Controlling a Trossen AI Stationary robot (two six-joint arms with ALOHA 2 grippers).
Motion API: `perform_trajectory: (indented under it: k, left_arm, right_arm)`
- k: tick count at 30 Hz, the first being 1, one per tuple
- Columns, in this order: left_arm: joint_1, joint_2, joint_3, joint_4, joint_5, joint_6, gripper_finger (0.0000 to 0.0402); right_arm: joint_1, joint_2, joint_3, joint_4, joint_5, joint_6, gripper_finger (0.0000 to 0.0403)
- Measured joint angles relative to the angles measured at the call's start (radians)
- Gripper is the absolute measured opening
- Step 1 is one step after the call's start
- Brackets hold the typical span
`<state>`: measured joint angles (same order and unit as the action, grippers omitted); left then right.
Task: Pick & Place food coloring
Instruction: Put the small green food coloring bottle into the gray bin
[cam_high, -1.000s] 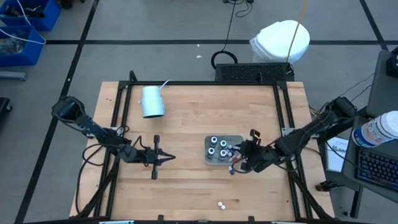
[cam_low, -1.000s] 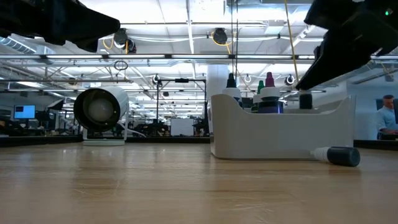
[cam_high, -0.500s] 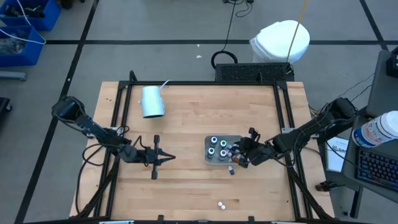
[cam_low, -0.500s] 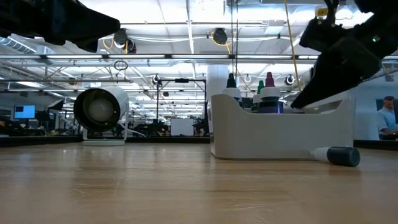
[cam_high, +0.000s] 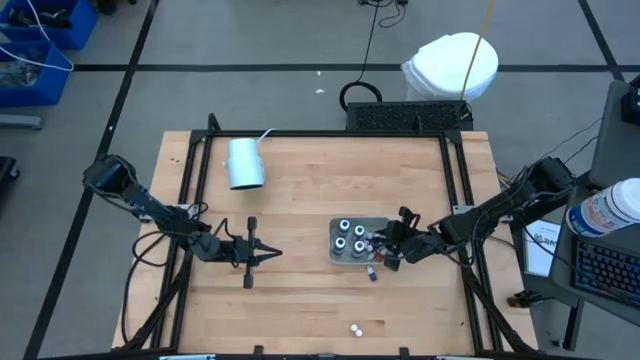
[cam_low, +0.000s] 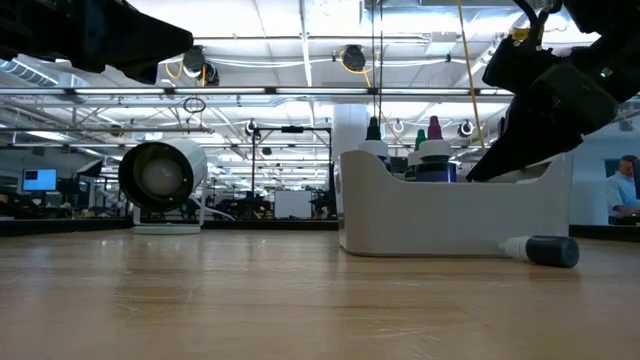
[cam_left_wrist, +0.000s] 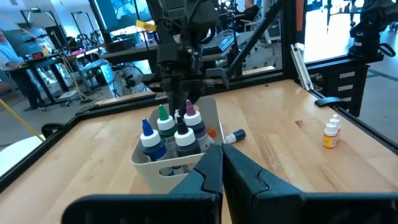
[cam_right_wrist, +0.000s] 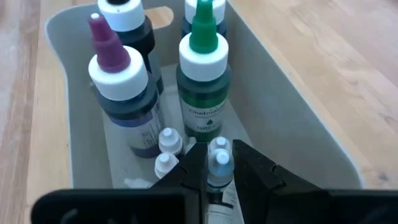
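Left gripper (cam_high: 262, 255) resting over the desk (cam_high: 300, 180), fingers (cam_left_wrist: 214, 171) pressed together on nothing, grey tray (cam_high: 333, 255) of food coloring bottles (cam_right_wrist: 203, 81) mid-desk, right gripper (cam_high: 385, 248) at its right rim, fingers (cam_right_wrist: 252, 168) part open around a small white-capped bottle (cam_right_wrist: 218, 171) in the tray, loose dark bottle (cam_low: 542, 249) lying just beside it.

Grey tray (cam_right_wrist: 298, 134), dark bottles (cam_right_wrist: 202, 93) with white caps, green and purple tips, pale blue cup (cam_high: 245, 163), light wood table (cam_high: 300, 300)

Wooden table (cam_high: 300, 180) with black frame, pale cup (cam_high: 244, 163) on its side near the far left corner, grey tray (cam_high: 336, 257) right of centre, a bottle (cam_high: 371, 273) (lying flat) just beside it, two small bottles (cam_high: 356, 328) near the front edge
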<state>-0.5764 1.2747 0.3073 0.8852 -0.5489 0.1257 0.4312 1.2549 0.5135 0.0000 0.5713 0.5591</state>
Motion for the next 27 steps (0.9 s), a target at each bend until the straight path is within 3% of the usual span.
perform_trajectory:
  k: [27]
  left_arm:
    - [0.000,0.000,0.000,0.000,-0.001,0.000,0.0010]
  right_arm:
    - [-0.001,0.000,-0.008,0.011,-0.001,-0.024,0.0064]
